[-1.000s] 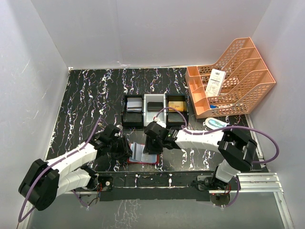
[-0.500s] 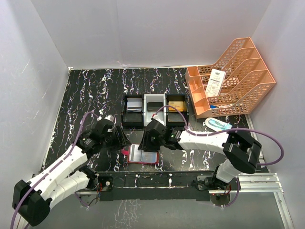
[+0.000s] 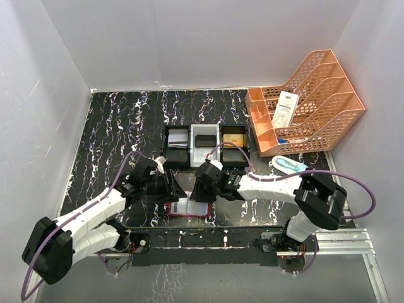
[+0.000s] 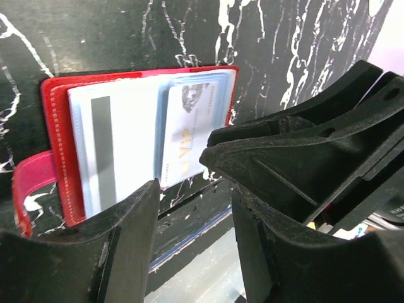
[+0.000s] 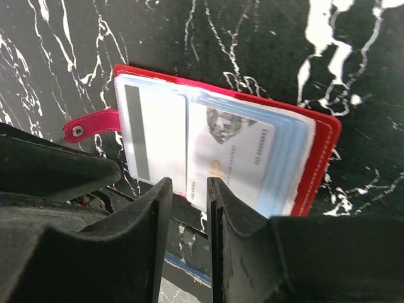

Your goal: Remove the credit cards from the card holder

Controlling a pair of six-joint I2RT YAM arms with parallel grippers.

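The small dark-red folding card holder (image 5: 323, 146) lies open and flat on the black marbled counter (image 5: 265, 38), right under the tips of both grippers. Its pink snap tab (image 5: 88, 126) points toward the left gripper (image 4: 194, 192). Its clear plastic sleeves hold the credit cards. A pale card with a grey stripe (image 5: 158, 139) sits fully pocketed. A silvery-blue card with gold lettering (image 5: 230, 158) pokes its edge out of the sleeve toward the right gripper (image 5: 189, 183). That gripper's jaws are narrow, with the card's free edge at the gap, and they clamp nothing. The left gripper's jaws are partly spread and empty beside the tab end. The cards look thin, stiff and slick. I judge they should be pinched by the exposed edge and drawn straight along the sleeve. The holder is light and would likely slide or fold, so the left gripper should pin it down. Beyond both grippers stands a black-and-white three-compartment tray (image 3: 165, 154) holding a grey, a dark and an orange-gold card. To the right gripper's far side is an orange mesh file rack (image 3: 328, 95) with a white tag in it.
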